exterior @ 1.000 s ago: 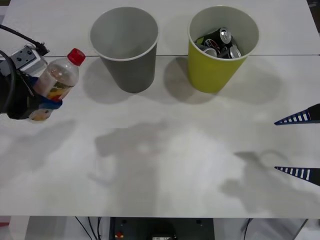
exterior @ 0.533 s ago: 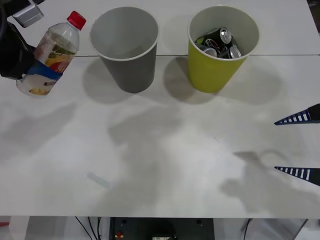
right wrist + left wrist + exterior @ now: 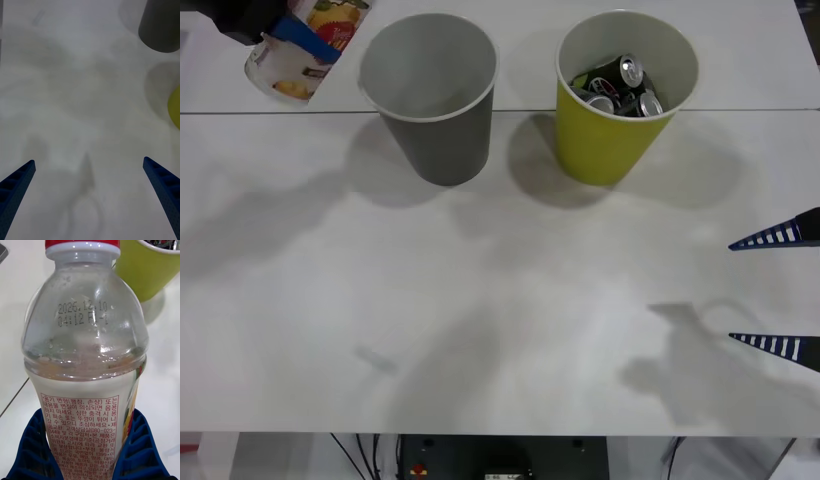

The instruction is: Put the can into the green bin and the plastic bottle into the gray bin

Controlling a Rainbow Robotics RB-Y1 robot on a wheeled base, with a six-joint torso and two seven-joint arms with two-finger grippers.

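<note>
My left gripper [image 3: 293, 38] is shut on the plastic bottle [image 3: 280, 68] and holds it tilted in the air at the far left, just left of the gray bin [image 3: 430, 95]. In the left wrist view the bottle [image 3: 86, 352] stands between the blue fingers [image 3: 26, 453], its red cap [image 3: 82, 243] at the far end. The gray bin's pale inside shows nothing in it. The green bin [image 3: 620, 130] stands to its right and holds several cans [image 3: 620, 85]. My right gripper [image 3: 780, 292] hangs open and idle at the table's right edge.
A seam in the white table [image 3: 500, 330] runs behind both bins. In the right wrist view the open gripper [image 3: 90, 195] hovers over bare tabletop, with the gray bin [image 3: 159, 26] and a sliver of the green bin [image 3: 174, 107] farther off.
My left gripper has lifted the bottle up and away, from low at the table's left side to beside the gray bin's rim. The right arm has not moved.
</note>
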